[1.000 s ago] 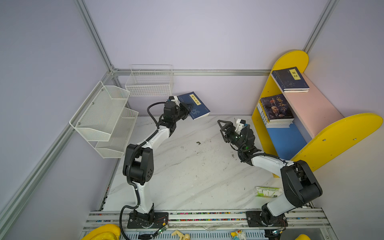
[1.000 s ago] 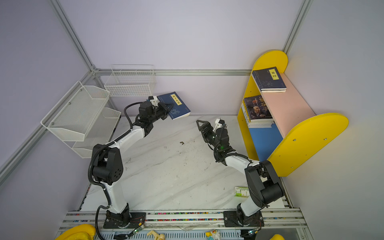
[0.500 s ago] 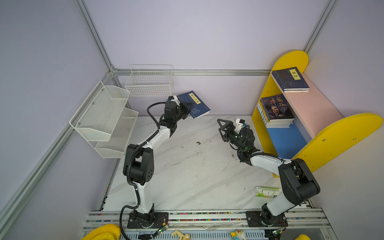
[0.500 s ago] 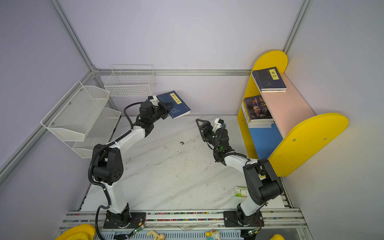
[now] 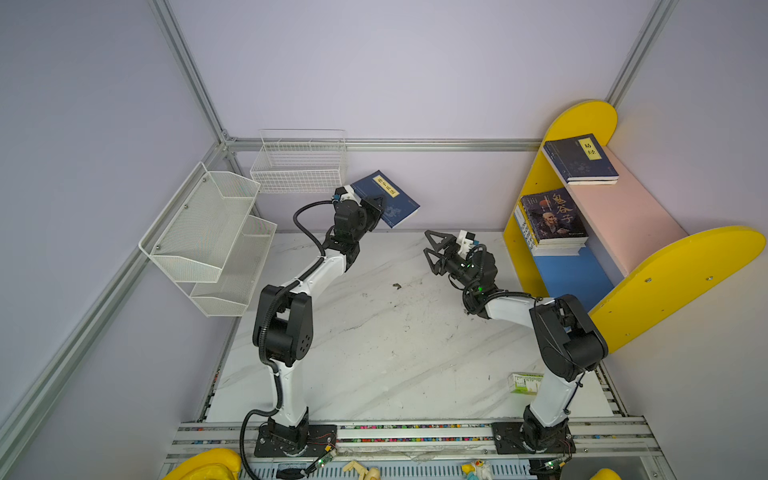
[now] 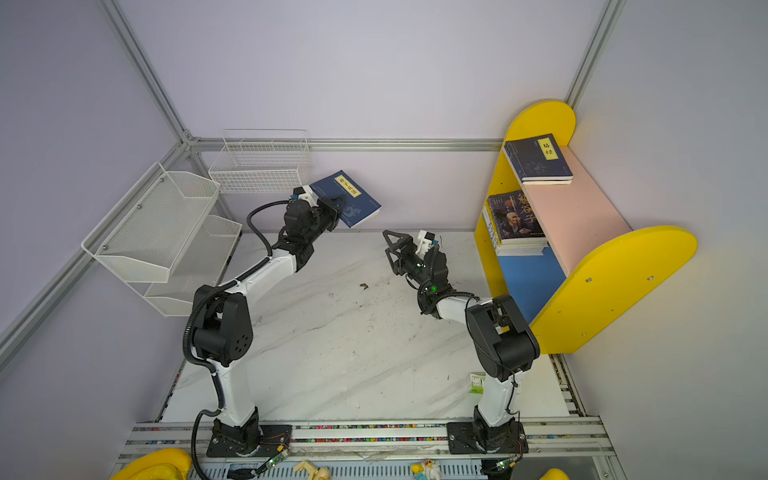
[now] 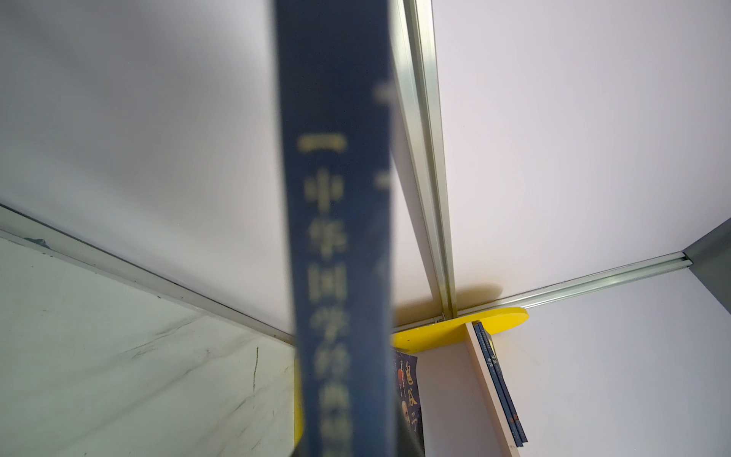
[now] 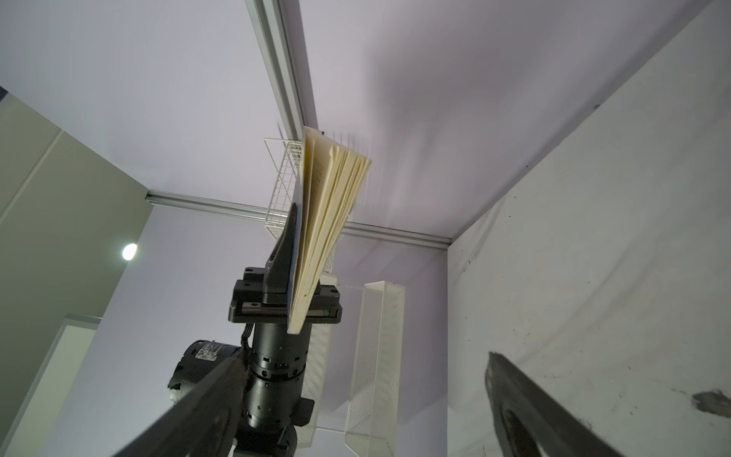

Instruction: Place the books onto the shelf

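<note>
Navy book point(image 5: 395, 198) in left jaws, aloft

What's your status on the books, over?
Left gripper shut on a navy book, held in the air. Right gripper open, empty, facing it. Shelf holds other books. Nothing between the grippers.

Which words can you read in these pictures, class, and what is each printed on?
"易经": yellow label of the navy book on the pink board.
"鬼谷子": cover of the dark book with a portrait.
"中华国学", then blurred: spine of the held book.
Held book's cover label and the green box: too small.
</note>
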Robot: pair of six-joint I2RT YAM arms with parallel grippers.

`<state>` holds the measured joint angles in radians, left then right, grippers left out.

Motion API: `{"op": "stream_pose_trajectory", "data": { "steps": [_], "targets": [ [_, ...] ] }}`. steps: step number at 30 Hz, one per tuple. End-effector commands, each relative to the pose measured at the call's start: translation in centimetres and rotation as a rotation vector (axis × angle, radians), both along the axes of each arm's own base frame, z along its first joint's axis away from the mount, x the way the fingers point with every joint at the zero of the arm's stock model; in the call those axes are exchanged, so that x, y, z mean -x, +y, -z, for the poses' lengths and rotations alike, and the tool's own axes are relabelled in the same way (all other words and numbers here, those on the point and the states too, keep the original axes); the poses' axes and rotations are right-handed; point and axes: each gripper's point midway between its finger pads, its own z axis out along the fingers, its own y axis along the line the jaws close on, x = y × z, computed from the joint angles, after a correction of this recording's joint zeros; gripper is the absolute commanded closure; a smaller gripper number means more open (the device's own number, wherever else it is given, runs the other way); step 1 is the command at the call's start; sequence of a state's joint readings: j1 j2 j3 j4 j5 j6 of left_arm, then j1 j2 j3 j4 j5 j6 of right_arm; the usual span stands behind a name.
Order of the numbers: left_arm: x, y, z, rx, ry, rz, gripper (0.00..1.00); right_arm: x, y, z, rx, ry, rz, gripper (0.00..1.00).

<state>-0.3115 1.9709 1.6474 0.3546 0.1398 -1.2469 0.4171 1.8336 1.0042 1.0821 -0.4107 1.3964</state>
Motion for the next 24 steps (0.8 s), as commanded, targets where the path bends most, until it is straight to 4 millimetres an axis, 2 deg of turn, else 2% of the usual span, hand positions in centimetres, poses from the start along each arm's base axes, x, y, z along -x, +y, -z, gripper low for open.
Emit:
{"op": "stream_pose_trajectory", "data": {
  "steps": [1,8,12,16,22,24],
  "targets": [
    [1.0,0.1,-8.8,0.096,-0.204,-0.018,0.99,0.3,0.9,-4.3,-0.128,-0.104,-0.061,0.05],
    [1.8,-1.2,-8.3,0.145,-0.19,0.005,0.98,-1.8,3.3,-4.8,-0.139,-0.112,-0.096,0.08],
    [2.0,-2.0,-7.6,0.19,-0.176,0.022,0.98,-2.3,4.6,-4.4,-0.143,-0.092,-0.107,0.12],
    [2.0,-3.1,-6.9,0.197,-0.16,0.048,0.98,-2.4,5.3,-4.8,-0.147,-0.106,-0.113,0.16],
    [1.9,-4.5,-5.9,0.206,-0.131,0.088,0.99,-2.9,5.3,-5.0,-0.129,-0.105,-0.088,0.28],
    [2.0,-4.9,-5.8,0.206,-0.126,0.098,0.98,-2.9,5.4,-5.1,-0.127,-0.108,-0.089,0.38]
  ]
}}
